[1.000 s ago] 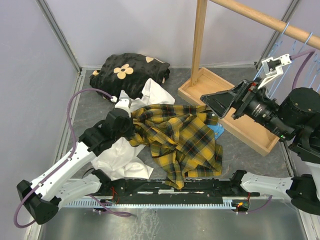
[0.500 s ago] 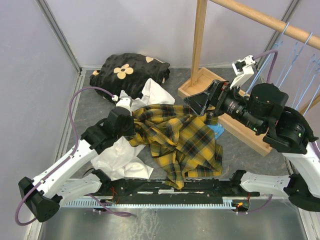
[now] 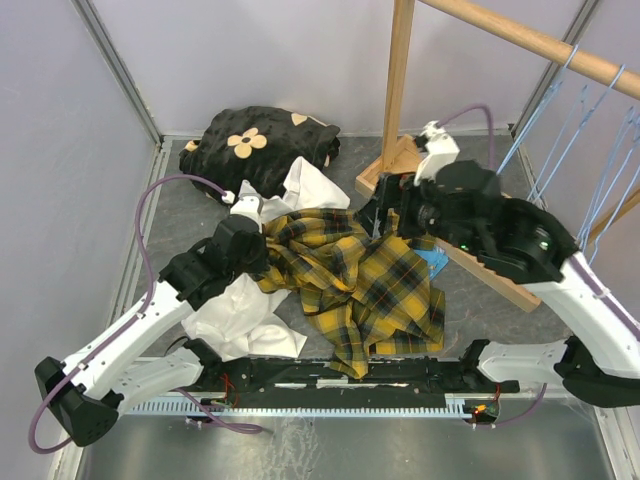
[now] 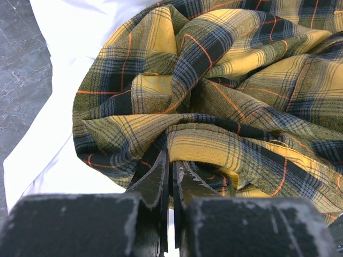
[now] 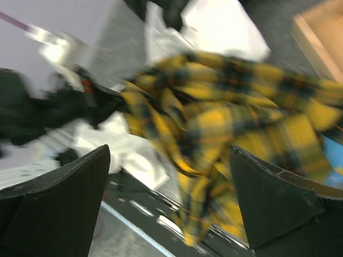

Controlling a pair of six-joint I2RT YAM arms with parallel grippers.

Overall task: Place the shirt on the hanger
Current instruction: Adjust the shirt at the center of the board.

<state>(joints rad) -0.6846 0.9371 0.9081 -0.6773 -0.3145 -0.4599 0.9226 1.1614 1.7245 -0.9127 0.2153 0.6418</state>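
The yellow-and-black plaid shirt point(image 3: 360, 285) lies crumpled in the middle of the table. My left gripper point(image 3: 266, 254) sits at its left edge. In the left wrist view that gripper point(image 4: 171, 158) is shut, its tips nipped into a fold of the shirt point(image 4: 214, 80). My right gripper point(image 3: 388, 215) hovers wide open over the shirt's far right part, nothing between its fingers. The right wrist view is blurred and shows the shirt point(image 5: 225, 123) below the open gripper point(image 5: 170, 149). Pale-blue wire hangers point(image 3: 537, 112) hang from the wooden rail point(image 3: 520, 36) at the right.
A white garment point(image 3: 245, 320) lies under the shirt's left side. A black cloth with cream flowers point(image 3: 260, 140) is at the back left. The rail's wooden post point(image 3: 398, 80) and base frame point(image 3: 520, 282) stand at the right. A black bar point(image 3: 330, 375) runs along the near edge.
My right arm has swung left, away from the hangers, to above the shirt, still open. The left arm and the shirt have not moved.
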